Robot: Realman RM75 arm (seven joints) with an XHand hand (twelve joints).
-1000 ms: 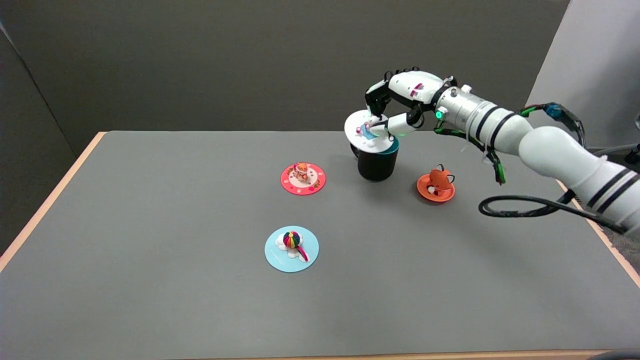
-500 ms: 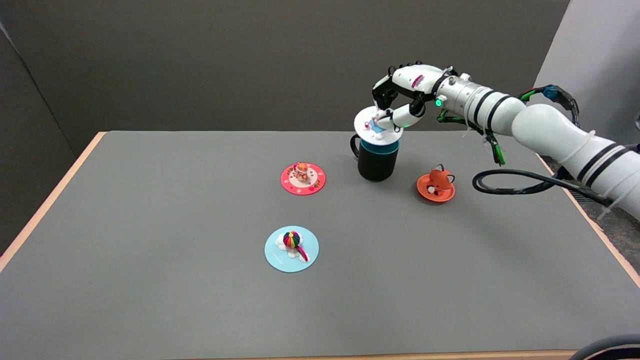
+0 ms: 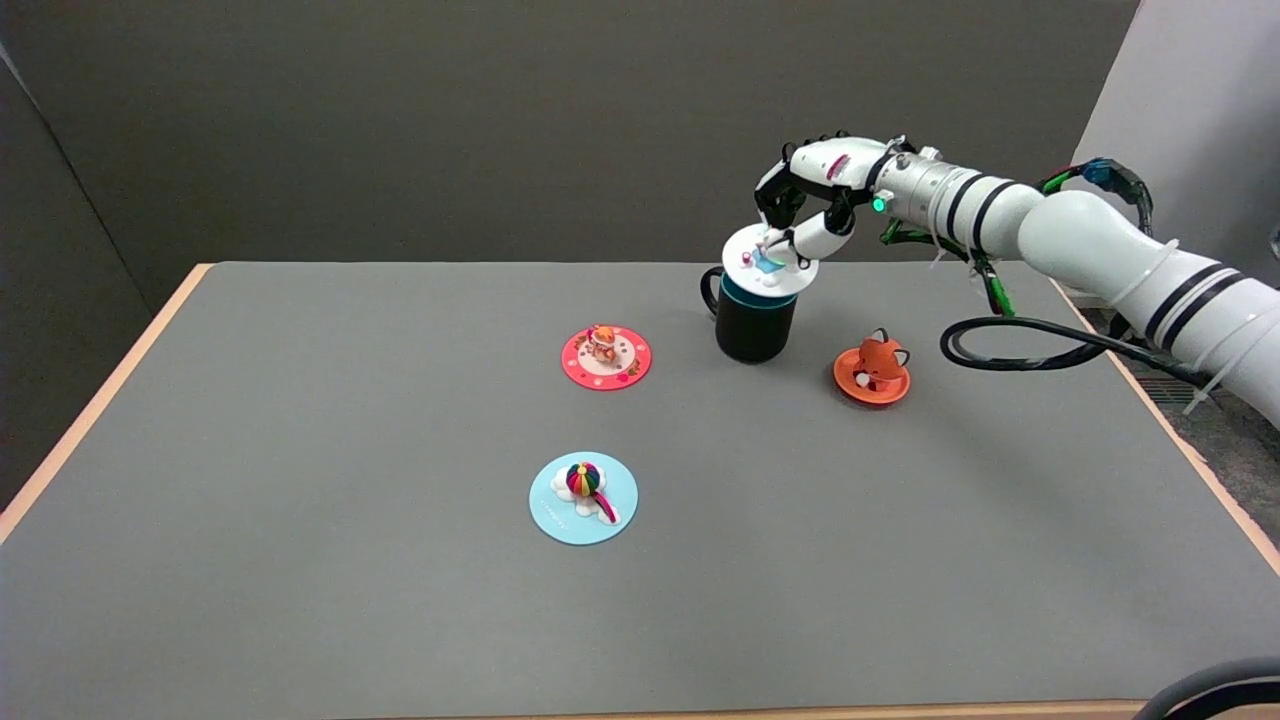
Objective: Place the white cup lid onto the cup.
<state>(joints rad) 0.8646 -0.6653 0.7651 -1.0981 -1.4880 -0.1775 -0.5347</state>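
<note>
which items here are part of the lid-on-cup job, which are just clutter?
In the job:
white cup lid, pinched by the right hand
black cup, under the lid

Lying about:
red lid
blue lid
orange fox lid

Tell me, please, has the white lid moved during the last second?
Yes. The white lid, held by the right hand, has shifted rightward and levelled over the black cup.

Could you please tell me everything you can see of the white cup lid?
The white cup lid is a thin round disc with a small colourful figure on top and a pink dot near its edge. It lies roughly level over the mouth of the black cup; the right hand pinches the figure from the side.
</note>
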